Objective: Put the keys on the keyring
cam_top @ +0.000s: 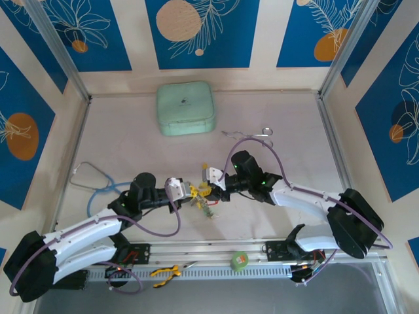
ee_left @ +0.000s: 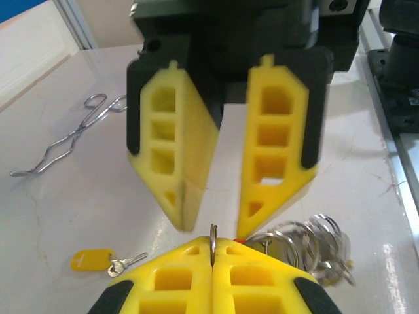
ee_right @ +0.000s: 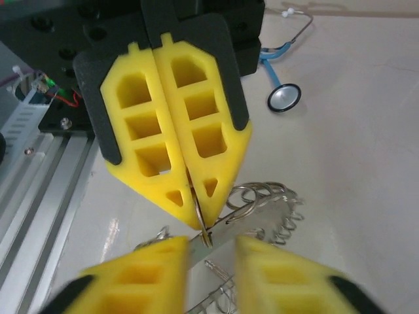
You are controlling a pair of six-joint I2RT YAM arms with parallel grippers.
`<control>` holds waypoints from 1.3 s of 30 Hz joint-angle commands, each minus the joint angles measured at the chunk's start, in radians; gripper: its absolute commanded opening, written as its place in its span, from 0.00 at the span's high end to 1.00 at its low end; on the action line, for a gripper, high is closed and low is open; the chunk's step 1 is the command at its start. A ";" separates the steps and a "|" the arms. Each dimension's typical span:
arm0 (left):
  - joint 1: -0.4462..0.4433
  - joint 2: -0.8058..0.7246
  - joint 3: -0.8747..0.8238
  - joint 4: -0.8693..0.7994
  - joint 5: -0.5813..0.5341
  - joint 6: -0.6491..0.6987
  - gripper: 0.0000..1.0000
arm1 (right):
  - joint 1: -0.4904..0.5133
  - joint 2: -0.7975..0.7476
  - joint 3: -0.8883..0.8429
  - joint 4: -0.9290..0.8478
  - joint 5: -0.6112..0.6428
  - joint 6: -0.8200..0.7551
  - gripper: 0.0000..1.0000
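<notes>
Fingers of the left gripper are clamping on the keyring. Right gripper is hovering opposite, fingers apart; a yellow-tagged key is lying near the left fingertips.

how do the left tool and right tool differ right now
The left tool is shut, pinching a thin metal ring edge-on; the right tool stands open and grips nothing. The left tool's halves meet flush, while a clear gap splits the right tool's. Both are yellow with cut-out pockets and point at each other, tip to tip.
</notes>
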 commanded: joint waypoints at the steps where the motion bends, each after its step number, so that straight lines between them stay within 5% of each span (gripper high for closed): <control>1: -0.005 -0.026 0.003 -0.025 -0.029 0.044 1.00 | -0.051 -0.075 -0.043 0.063 0.021 0.052 0.66; 8: -0.005 -0.063 -0.010 -0.029 -0.030 0.050 1.00 | -0.065 -0.079 -0.024 0.044 0.174 0.161 0.57; 11: -0.004 -0.089 -0.008 -0.064 -0.054 0.042 1.00 | -0.053 -0.044 0.049 -0.019 0.271 0.325 0.58; 20: -0.006 -0.173 -0.033 -0.106 -0.126 0.020 1.00 | -0.066 0.264 0.424 -0.522 0.443 0.770 0.61; 26: -0.005 -0.152 -0.025 -0.111 -0.130 0.031 1.00 | -0.054 0.419 0.565 -0.698 0.529 1.027 0.64; 33: -0.005 -0.151 -0.029 -0.105 -0.129 0.035 1.00 | -0.017 0.501 0.600 -0.721 0.586 1.365 0.62; 39: -0.004 -0.149 -0.027 -0.101 -0.125 0.042 1.00 | -0.018 0.572 0.608 -0.668 0.544 1.461 0.63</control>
